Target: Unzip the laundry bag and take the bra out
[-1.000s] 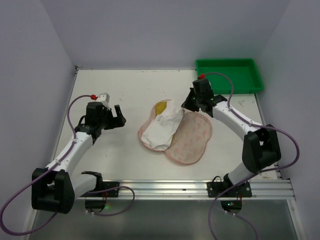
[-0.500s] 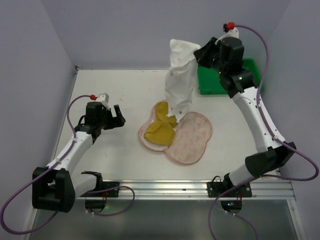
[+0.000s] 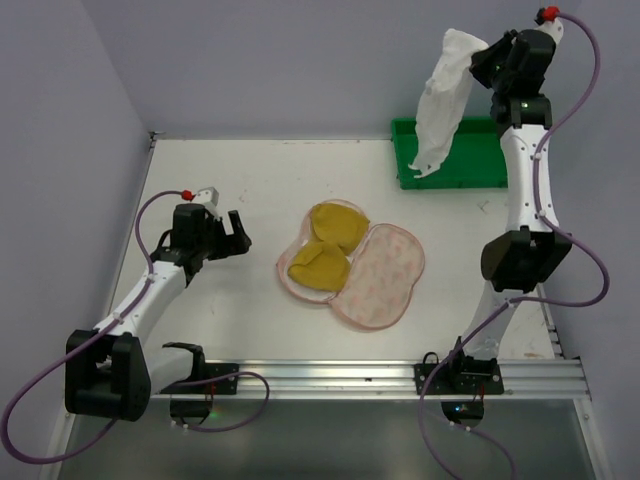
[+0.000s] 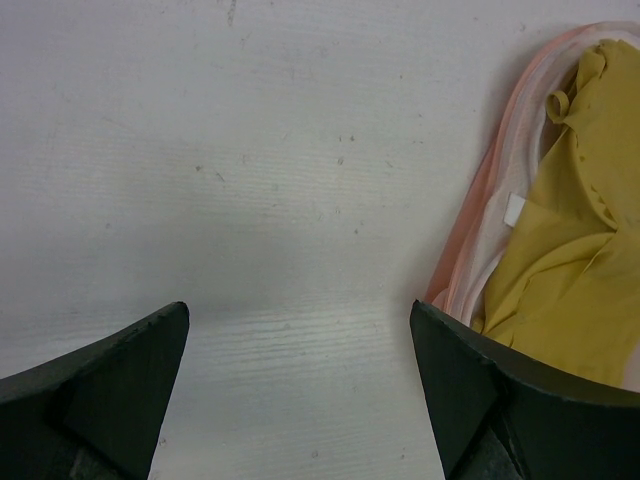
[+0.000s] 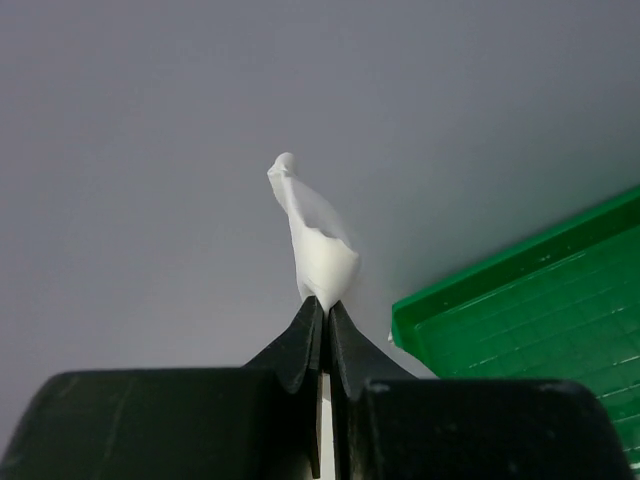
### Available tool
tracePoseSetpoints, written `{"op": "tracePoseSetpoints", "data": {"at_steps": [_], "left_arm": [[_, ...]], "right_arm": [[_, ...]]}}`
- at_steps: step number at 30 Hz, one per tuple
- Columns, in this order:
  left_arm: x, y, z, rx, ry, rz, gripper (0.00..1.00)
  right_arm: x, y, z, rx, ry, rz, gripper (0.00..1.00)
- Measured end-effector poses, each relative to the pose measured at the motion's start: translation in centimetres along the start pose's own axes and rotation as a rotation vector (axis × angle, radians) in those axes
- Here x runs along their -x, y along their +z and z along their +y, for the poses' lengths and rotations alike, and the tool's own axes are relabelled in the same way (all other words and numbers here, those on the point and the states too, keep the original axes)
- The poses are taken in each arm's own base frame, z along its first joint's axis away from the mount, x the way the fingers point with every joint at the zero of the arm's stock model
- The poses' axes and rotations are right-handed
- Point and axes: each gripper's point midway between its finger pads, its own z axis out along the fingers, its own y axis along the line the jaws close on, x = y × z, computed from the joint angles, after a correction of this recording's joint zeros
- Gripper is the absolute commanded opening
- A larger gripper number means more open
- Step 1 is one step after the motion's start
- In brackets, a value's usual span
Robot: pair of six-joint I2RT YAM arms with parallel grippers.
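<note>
Black left gripper [image 3: 238, 232] low over white table [image 3: 230, 300], jaws wide, holding nothing. Laundry bag [image 3: 385, 285] mid-table, unzipped, lying flat open; yellow garment [image 3: 325, 245] in its left half. Right gripper [image 5: 322, 310] raised high, pinching white cloth [image 3: 440, 100], cloth dangling above green tray [image 3: 460, 183].

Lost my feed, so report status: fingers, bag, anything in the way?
Left fingers open, beside the bag. Right fingers shut on white cloth, held high near green tray. Bag unzipped, yellow garment inside. Nothing blocking.
</note>
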Motion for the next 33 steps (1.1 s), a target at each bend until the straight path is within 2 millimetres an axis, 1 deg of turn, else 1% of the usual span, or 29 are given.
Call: {"op": "tracePoseSetpoints", "data": {"at_steps": [2,4,6,8,11,12,14,16,18,22,26,29,30,32,33], "left_arm": [[0.0,0.0,0.0,-0.001,-0.003,0.0,0.95],[0.0,0.0,0.0,-0.001,-0.004,0.0,0.95],[0.0,0.0,0.0,0.0,-0.006,0.0,0.95],[0.0,0.0,0.0,0.0,-0.007,0.0,0.95],[0.0,0.0,0.0,0.0,-0.007,0.0,0.95],[0.0,0.0,0.0,0.0,-0.007,0.0,0.95],[0.0,0.0,0.0,0.001,-0.008,0.001,0.95],[-0.1,0.0,0.0,0.001,-0.008,0.003,0.95],[-0.2,0.0,0.0,0.002,-0.008,0.004,0.95],[-0.2,0.0,0.1,0.002,-0.009,0.006,0.95],[-0.3,0.0,0.1,0.002,-0.013,0.007,0.95],[-0.3,0.0,0.1,0.002,-0.019,0.009,0.95],[-0.4,0.0,0.1,0.001,-0.021,0.01,0.95],[-0.4,0.0,0.0,0.001,-0.029,0.012,0.95],[-0.4,0.0,0.0,0.0,-0.029,0.013,0.95]], "right_arm": [[0.2,1.3,-2.3,-0.028,0.021,-0.008,0.0],[0.4,2.5,-4.1,-0.04,0.043,-0.025,0.0],[0.2,3.6,-5.3,-0.043,0.063,-0.035,0.0],[-0.6,5.0,-6.1,-0.031,0.084,-0.028,0.0],[-3.4,7.0,-6.6,0.011,0.131,0.017,0.0],[-4.3,7.4,-6.8,0.019,0.144,0.034,0.0],[-6.8,8.1,-7.4,0.029,0.184,0.081,0.0],[-9.2,8.4,-8.3,0.025,0.221,0.128,0.0],[-11.1,8.5,-9.0,0.016,0.251,0.162,0.0],[-13.7,8.5,-11.0,-0.027,0.29,0.193,0.0],[-14.7,8.4,-14.1,-0.106,0.3,0.18,0.0],[-14.4,8.2,-17.1,-0.177,0.303,0.153,0.0],[-14.0,8.2,-18.1,-0.199,0.304,0.143,0.02],[-13.0,8.0,-19.9,-0.234,0.309,0.117,0.19],[-12.6,8.0,-20.5,-0.248,0.314,0.105,0.3]]}}
